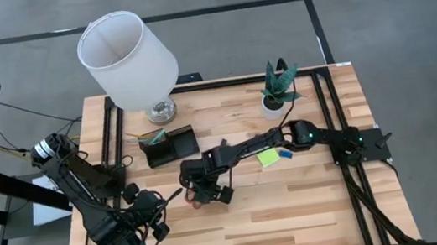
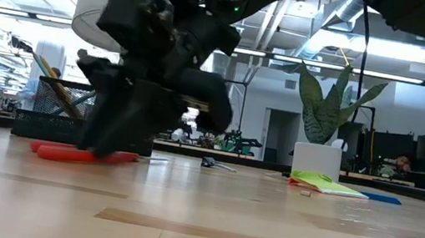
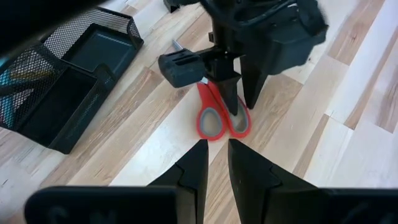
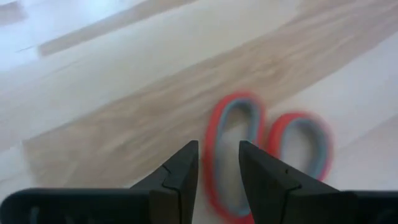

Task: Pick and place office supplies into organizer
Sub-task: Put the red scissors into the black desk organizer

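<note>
The step in hand looks like the pick-up of the red-handled scissors (image 3: pixel 219 112), which lie flat on the wooden counter (image 1: pixel 297 205) a little near of the organizer and are not yet lifted. Nearest, at the counter's near-left corner, the left pincer (image 3: pixel 212 163) is raised with its dark, wedge-shaped fingers a narrow slot apart and nothing between them, pointed toward the scissors' loops. Farther in, the right pincer (image 4: pixel 216 167) is down over the handles, fingers apart and astride the rim of one loop, not clamped. In my judgement the next move calls for closing on that rim, a thin, smooth, rounded plastic band that could slip or pivot, then a level lift and a carry left and far. The handles are glossy red ovals with grey linings; the counter is pale planked butcher-block. Beyond stands the organizer (image 1: pixel 169 146), black wire mesh, boxy, with compartments, a few pens already upright in it. To the right lies the lime-green sticky-note pad (image 1: pixel 268 157), flat and square.
</note>
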Motion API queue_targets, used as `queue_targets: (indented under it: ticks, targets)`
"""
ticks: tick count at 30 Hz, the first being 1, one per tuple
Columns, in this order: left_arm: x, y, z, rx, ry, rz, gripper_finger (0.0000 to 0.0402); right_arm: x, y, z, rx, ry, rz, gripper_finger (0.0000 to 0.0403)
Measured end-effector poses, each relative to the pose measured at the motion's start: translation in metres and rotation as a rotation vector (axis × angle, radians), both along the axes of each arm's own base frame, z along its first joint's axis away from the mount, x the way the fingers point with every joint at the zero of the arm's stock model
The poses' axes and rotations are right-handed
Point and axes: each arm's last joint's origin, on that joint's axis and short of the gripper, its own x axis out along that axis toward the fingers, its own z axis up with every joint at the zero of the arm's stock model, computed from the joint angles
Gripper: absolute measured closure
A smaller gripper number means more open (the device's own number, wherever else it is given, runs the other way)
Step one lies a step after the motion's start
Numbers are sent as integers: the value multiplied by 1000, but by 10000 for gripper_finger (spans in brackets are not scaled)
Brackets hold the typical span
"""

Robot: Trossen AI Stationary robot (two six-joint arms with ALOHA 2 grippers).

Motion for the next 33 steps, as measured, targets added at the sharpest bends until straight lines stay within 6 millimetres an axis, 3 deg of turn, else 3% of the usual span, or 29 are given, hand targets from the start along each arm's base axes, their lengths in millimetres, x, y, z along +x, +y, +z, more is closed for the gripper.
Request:
queue_targets:
  ticks: [8, 15, 23, 27, 33]
  targets:
    - [0, 0, 0, -16, -5, 17, 347, 3, 2, 1, -17, -43, -9, 296]
    - [-1, -1, 0, -15, -5, 12, 347, -2, 1, -12, 1, -20, -34, 319]
    - [0, -2, 0, -27, -14, 12, 347, 2, -5, -14, 28, -31, -81, 355]
    - [0, -2, 0, -34, -20, 12, 347, 5, -15, -15, 144, -4, -123, 391]
    - [0, -3, 0, -6, -5, -23, 347, 18, -30, -2, 410, -27, -208, 380]
